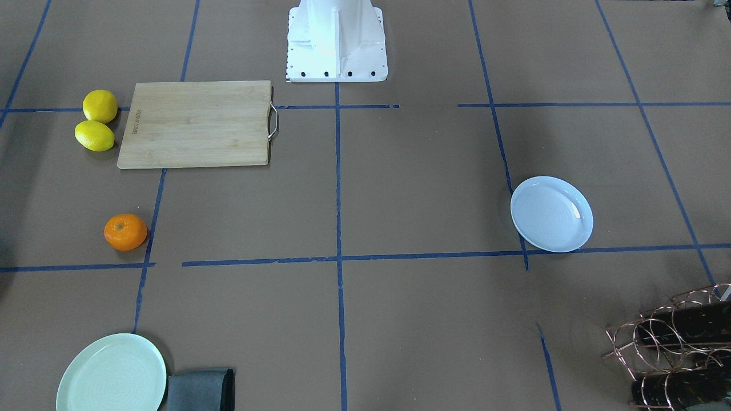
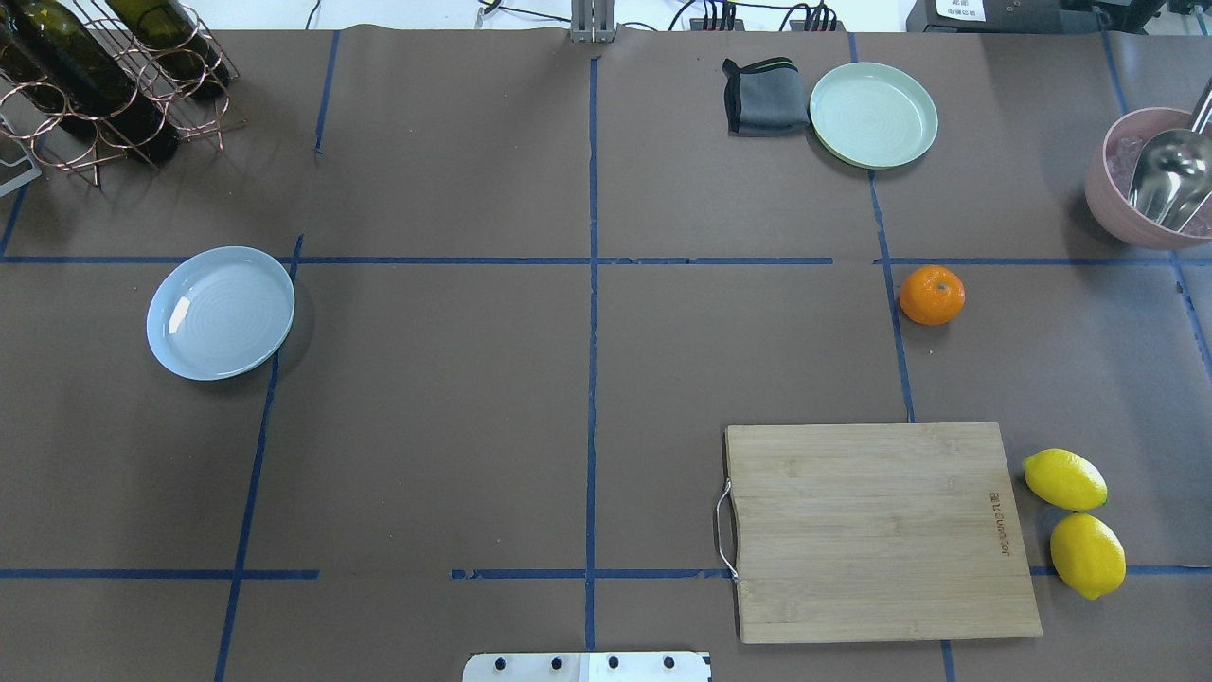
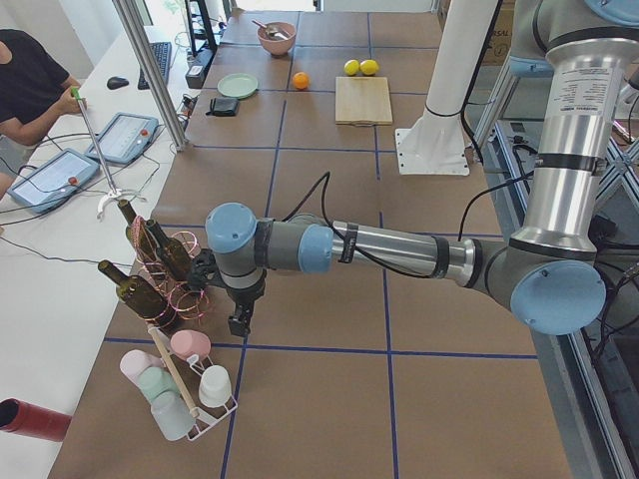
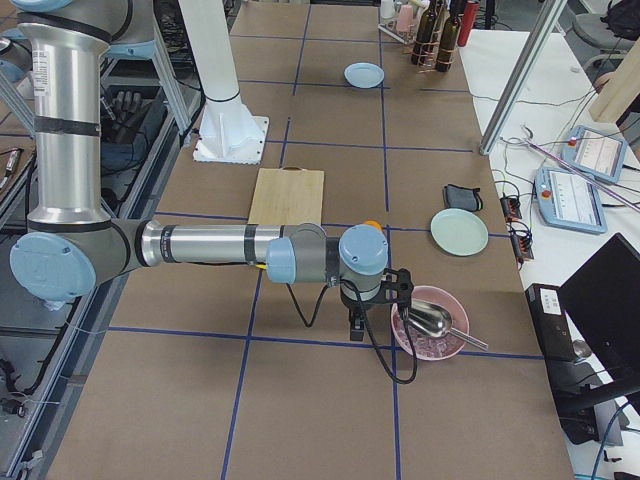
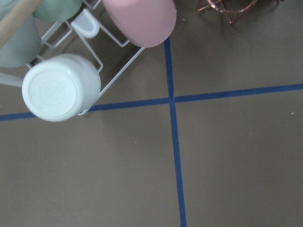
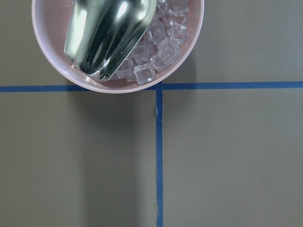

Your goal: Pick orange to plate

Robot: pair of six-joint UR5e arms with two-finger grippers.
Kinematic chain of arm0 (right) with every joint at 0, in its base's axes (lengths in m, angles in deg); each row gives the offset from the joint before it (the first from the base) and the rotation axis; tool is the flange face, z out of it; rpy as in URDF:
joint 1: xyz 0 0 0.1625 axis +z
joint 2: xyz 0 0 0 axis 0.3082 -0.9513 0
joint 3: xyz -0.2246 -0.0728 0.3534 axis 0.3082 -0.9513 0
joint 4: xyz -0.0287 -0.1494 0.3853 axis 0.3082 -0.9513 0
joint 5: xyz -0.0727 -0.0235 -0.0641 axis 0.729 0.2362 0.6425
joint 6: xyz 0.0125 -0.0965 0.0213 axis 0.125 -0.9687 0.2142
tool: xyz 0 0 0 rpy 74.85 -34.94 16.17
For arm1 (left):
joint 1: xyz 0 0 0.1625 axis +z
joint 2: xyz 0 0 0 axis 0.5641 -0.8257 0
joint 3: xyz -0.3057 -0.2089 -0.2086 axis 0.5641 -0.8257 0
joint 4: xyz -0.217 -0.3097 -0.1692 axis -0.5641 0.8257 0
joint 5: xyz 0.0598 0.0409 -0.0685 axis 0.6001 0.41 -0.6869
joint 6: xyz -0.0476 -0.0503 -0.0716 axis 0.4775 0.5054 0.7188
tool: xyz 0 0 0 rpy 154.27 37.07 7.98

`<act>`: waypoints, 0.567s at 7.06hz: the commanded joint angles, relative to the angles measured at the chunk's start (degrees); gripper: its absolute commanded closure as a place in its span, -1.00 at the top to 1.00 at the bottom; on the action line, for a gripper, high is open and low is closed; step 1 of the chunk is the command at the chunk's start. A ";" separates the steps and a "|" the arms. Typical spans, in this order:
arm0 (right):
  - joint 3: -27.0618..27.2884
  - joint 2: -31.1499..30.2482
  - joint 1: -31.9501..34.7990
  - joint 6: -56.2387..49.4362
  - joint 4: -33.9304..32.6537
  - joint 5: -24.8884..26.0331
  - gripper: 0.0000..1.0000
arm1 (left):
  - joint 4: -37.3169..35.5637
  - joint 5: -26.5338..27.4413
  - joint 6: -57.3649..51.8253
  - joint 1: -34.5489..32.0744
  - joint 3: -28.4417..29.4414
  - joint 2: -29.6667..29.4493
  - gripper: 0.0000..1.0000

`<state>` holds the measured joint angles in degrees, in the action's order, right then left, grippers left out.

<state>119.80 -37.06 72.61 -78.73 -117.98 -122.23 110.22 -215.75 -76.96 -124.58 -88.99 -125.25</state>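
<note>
The orange point(image 2: 932, 295) lies on the brown table right of the centre line, beyond the cutting board; it also shows in the front view point(image 1: 125, 232). The pale bluish-white plate point(image 2: 221, 313) sits far off on the left half, with nothing on it point(image 1: 551, 214). Neither arm shows in the overhead or front view. My left gripper point(image 3: 240, 324) hangs by the bottle rack at the table's left end. My right gripper point(image 4: 357, 325) hangs next to a pink bowl at the right end. Both are open. Both wrist views show no fingers.
A wooden cutting board point(image 2: 881, 530) has two lemons point(image 2: 1075, 521) beside it. A mint-green plate point(image 2: 873, 115) and a grey cloth point(image 2: 763, 95) lie at the far edge. The pink bowl of ice with a metal scoop point(image 2: 1150, 175), a bottle rack point(image 2: 104, 76) and a cup rack point(image 5: 85, 61) stand at the ends.
</note>
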 commanded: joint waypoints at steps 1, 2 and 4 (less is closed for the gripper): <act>2.28 0.50 -0.30 3.80 0.29 -1.63 1.00 | 9.51 -0.21 2.39 4.25 -0.50 -0.39 1.00; 2.73 4.77 -1.52 4.15 0.02 -1.63 1.00 | 11.37 -0.21 7.81 7.68 -1.73 -1.17 1.00; 1.86 6.92 -3.19 6.69 0.46 -1.80 1.00 | 20.31 -0.13 11.78 14.00 1.40 -1.01 1.00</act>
<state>121.83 -31.15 70.79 -73.42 -117.83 -123.81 125.61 -215.90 -68.51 -114.49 -89.42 -126.41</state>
